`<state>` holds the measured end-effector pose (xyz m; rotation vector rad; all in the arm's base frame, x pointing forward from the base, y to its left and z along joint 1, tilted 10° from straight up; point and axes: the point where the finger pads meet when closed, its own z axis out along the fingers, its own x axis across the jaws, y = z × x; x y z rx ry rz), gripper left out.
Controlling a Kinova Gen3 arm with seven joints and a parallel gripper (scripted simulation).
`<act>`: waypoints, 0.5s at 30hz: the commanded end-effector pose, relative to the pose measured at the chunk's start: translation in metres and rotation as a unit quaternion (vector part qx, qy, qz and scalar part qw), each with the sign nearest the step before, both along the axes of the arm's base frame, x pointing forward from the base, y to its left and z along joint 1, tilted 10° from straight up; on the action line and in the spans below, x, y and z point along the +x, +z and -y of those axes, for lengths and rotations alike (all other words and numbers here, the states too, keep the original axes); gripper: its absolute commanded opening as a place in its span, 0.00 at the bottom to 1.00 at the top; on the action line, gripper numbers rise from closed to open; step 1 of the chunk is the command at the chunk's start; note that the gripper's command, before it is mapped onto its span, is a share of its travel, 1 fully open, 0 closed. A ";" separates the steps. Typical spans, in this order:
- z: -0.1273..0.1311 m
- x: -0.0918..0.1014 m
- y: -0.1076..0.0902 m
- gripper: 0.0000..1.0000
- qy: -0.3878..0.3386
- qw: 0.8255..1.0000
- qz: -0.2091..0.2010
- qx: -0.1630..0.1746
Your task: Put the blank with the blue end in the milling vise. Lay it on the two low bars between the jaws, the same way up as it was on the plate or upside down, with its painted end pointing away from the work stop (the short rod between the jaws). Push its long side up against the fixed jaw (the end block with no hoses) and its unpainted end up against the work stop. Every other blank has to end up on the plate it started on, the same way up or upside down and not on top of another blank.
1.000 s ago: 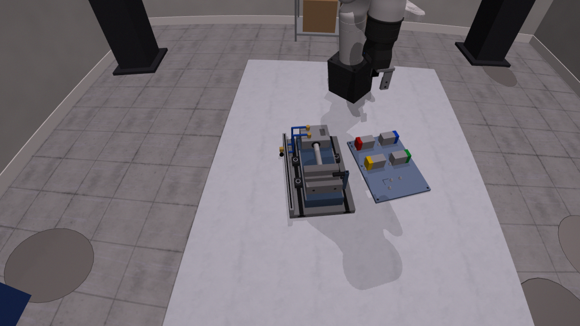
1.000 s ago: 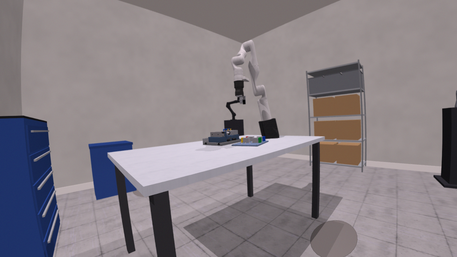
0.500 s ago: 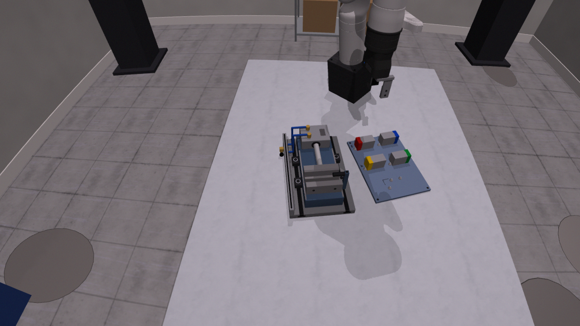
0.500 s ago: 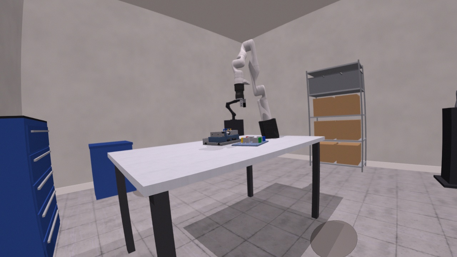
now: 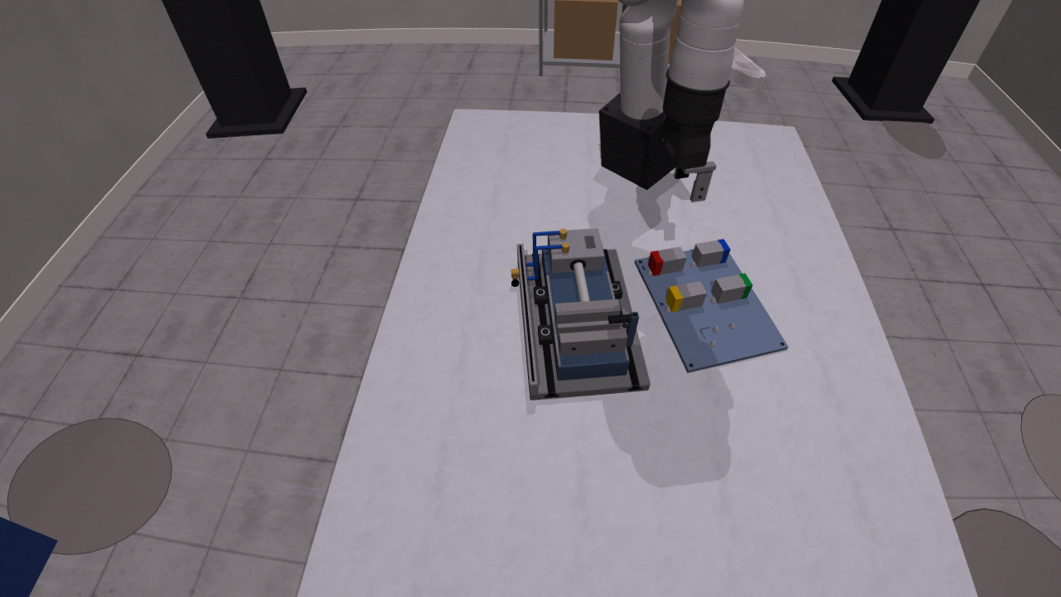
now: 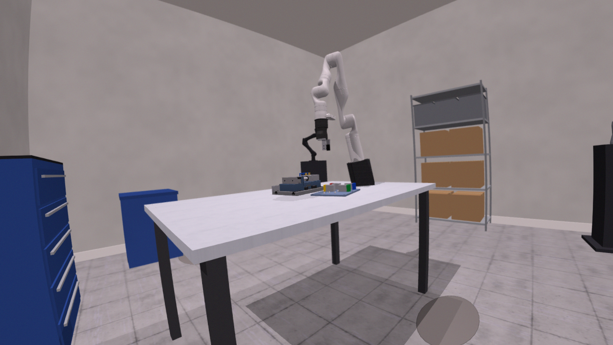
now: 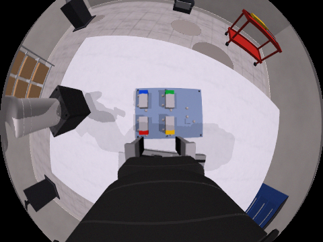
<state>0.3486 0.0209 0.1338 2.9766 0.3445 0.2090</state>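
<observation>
Lying on the blue plate (image 5: pixel 742 342) (image 6: pixel 334 193) (image 7: pixel 193 131), the blank with the blue end (image 5: pixel 711 253) (image 7: pixel 143 99) is a gray block capped blue. Four blanks share that plate, one each capped blue, red, yellow and green; one gripper (image 5: pixel 691 186) (image 7: pixel 159 143) hangs released above the table (image 5: pixel 474 475) (image 6: pixel 257 214) (image 7: pixel 111 67).

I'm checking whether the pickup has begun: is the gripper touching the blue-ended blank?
Apart. The exterior view shows the gripper hanging well above the blank with the blue end, wall visible beneath its fingers.
</observation>
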 end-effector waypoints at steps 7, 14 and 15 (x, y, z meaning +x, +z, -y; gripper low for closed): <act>0.008 -0.001 -0.037 1.00 -0.002 1.000 -0.011 -0.004; 0.007 0.001 -0.039 1.00 0.000 1.000 -0.006 -0.002; 0.007 0.001 -0.041 1.00 -0.001 1.000 -0.007 -0.003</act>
